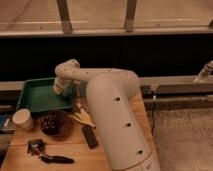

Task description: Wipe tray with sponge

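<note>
The green tray [35, 97] sits at the back left of the wooden table. My white arm reaches over from the right, and the gripper [58, 90] is down inside the tray near its right rim, shut. The sponge is hidden; I cannot tell whether it is under or between the fingers. The tray's left and middle floor shows bare green.
In front of the tray stand a white cup [22, 119] and a dark round bowl [54, 123]. A flat black bar [90, 136] and light wooden pieces [82, 118] lie beside the bowl. A black-handled tool [50, 158] lies near the front edge. A dark wall runs behind the table.
</note>
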Controlling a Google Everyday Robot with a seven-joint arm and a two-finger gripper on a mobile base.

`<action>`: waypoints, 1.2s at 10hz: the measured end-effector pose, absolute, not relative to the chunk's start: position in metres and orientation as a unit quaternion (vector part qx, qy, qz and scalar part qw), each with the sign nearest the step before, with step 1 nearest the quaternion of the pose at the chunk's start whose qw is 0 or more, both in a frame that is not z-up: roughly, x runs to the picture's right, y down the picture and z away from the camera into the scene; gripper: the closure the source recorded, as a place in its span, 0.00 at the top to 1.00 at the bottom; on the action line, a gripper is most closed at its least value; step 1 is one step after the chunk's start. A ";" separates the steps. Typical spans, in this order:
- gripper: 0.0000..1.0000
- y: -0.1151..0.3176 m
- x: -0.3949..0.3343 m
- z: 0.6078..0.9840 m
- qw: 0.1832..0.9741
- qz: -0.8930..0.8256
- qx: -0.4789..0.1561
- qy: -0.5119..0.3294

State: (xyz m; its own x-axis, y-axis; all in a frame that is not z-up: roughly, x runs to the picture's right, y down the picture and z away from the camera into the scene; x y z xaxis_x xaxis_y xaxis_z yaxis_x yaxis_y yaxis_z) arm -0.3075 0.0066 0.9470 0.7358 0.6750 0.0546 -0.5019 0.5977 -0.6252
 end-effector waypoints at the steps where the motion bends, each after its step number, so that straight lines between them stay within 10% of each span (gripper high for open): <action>1: 0.00 0.003 -0.312 0.956 0.881 0.334 -0.302 -0.148; 12: 0.00 0.003 -0.314 0.961 0.882 0.331 -0.302 -0.148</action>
State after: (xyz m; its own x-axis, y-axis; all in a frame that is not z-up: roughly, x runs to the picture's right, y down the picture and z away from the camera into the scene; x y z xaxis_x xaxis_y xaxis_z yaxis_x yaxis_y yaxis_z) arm -0.3139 0.0029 0.9613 0.7367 0.6735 0.0616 -0.4943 0.5984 -0.6305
